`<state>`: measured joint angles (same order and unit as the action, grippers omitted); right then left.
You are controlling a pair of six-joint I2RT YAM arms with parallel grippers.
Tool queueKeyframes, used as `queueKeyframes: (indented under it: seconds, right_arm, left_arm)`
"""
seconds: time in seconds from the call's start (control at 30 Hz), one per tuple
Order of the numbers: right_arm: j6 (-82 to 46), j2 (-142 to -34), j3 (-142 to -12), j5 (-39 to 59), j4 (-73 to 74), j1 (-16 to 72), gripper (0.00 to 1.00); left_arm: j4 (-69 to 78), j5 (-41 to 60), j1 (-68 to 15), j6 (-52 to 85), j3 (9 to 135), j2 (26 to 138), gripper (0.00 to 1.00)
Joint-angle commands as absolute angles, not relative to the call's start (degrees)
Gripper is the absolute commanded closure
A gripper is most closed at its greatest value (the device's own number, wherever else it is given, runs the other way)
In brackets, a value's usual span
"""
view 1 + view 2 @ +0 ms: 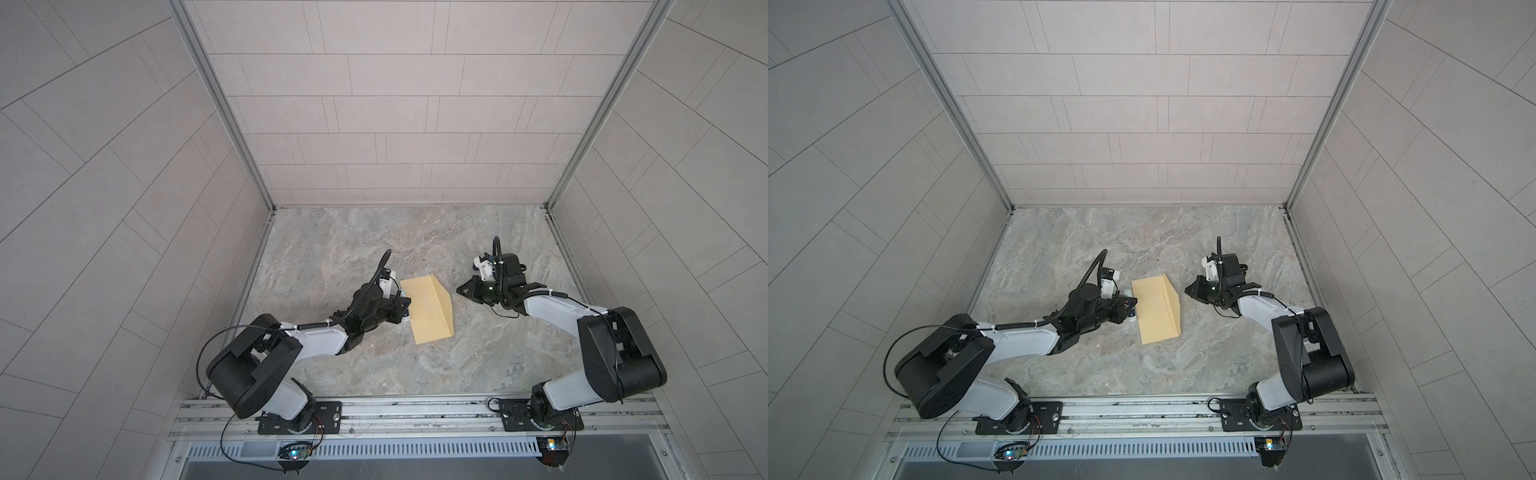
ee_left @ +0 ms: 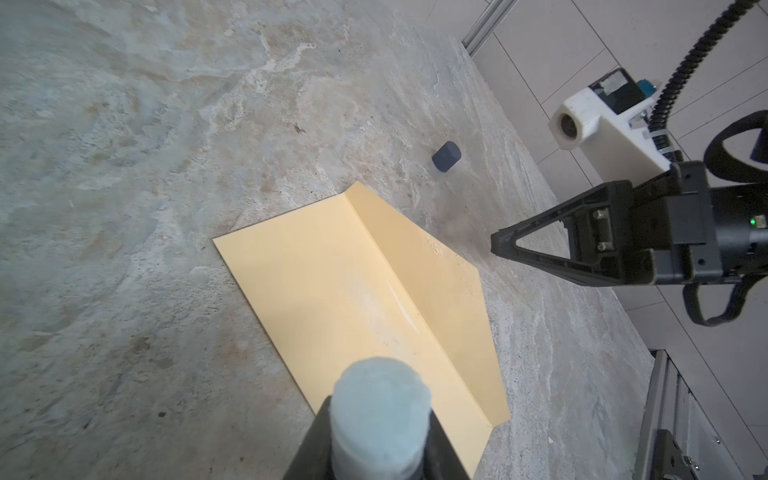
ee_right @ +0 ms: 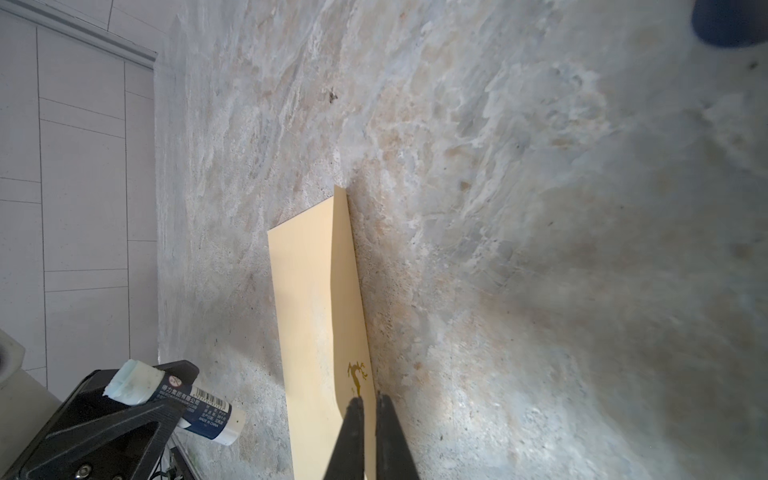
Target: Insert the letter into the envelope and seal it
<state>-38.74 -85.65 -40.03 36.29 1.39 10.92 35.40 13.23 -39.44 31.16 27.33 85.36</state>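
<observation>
On the marbled surface (image 1: 374,249), the envelope (image 1: 424,311) lies flap-up for gluing. The left claw (image 2: 380,453) grips the glue stick (image 2: 380,399); the right claw (image 2: 498,246) is closed and empty.

Held the left gripper (image 1: 402,309) clamped on a glue stick (image 3: 199,409) just beside the envelope (image 1: 426,316), on its left, forearm low and stretched toward it. Held the right gripper (image 1: 460,291) closed and empty near the envelope's right edge, tips aimed at it, elbow raised.

Grey-beige marbled tabletop (image 1: 374,249), pale tiled walls (image 1: 395,104), aluminium corner rails (image 1: 223,108).
</observation>
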Motion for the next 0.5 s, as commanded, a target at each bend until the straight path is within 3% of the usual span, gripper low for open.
queueKeyframes:
  seconds: [0.0,0.47]
  right_arm:
    - [-40.94,-87.13,-39.69,37.57,4.98,10.85,0.93]
    - [-44.72,-92.31,-39.02,40.33,10.78,13.55,0.94]
  left_arm:
    - [39.45,13.45,-39.89,31.4,27.22,86.9,1.0]
    - [43.57,14.01,-40.04,32.34,28.37,95.04,1.0]
